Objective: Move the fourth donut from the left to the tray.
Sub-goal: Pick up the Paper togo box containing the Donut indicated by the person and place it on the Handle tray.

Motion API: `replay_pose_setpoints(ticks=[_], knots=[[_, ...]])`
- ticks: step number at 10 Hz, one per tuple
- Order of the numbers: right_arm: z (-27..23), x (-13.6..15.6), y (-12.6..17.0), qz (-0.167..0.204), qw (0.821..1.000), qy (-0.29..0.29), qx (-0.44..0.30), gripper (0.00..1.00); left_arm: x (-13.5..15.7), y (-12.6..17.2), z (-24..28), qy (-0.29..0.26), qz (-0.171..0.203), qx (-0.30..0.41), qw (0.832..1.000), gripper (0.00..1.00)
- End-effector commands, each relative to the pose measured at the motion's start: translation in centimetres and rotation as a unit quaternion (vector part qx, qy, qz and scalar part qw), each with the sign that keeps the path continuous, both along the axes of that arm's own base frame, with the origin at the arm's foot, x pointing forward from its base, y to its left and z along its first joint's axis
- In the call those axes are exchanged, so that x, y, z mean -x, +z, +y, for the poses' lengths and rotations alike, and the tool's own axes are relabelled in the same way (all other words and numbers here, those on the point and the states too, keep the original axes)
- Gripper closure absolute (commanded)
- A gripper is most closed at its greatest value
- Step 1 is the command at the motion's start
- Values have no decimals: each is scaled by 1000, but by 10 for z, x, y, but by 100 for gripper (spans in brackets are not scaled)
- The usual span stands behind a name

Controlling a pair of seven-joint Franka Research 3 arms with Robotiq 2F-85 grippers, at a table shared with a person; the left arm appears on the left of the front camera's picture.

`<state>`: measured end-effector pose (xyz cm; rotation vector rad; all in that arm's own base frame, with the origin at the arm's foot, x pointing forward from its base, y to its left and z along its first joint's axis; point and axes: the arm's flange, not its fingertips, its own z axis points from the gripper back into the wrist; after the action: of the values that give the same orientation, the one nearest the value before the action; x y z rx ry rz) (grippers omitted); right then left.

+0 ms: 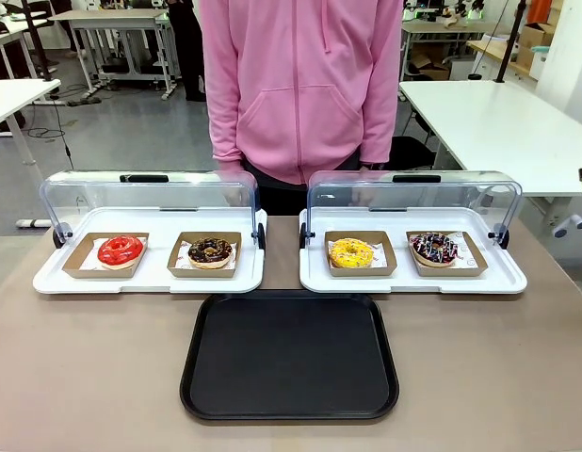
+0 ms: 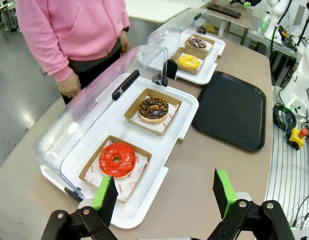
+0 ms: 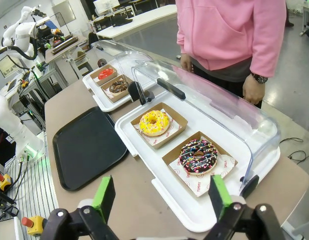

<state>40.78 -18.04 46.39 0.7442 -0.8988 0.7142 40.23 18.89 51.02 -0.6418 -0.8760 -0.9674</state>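
fourth donut (image 1: 434, 249): in cardboard holder (image 1: 470, 265) on right white display tray (image 1: 508, 281), clear lid raised | 2 o'clock from black tray (image 1: 289, 356) | yellow donut (image 1: 351, 252) at its 9 o'clock, apart | left gripper (image 2: 164, 190): fingers apart, nothing between | right gripper (image 3: 162, 194): fingers apart, nothing between | person (image 1: 300, 85) at 12 o'clock
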Motion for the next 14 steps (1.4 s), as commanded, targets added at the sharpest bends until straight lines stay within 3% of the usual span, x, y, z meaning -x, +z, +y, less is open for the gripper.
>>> replay_pose_setpoints(ticks=[1,14], knots=[[1,-3,1,-14,1000,-1,-8,0,0,2,0,-1,-2,7,1000,0],[1,-3,1,-14,1000,-1,-8,0,0,2,0,-1,-2,7,1000,0]])
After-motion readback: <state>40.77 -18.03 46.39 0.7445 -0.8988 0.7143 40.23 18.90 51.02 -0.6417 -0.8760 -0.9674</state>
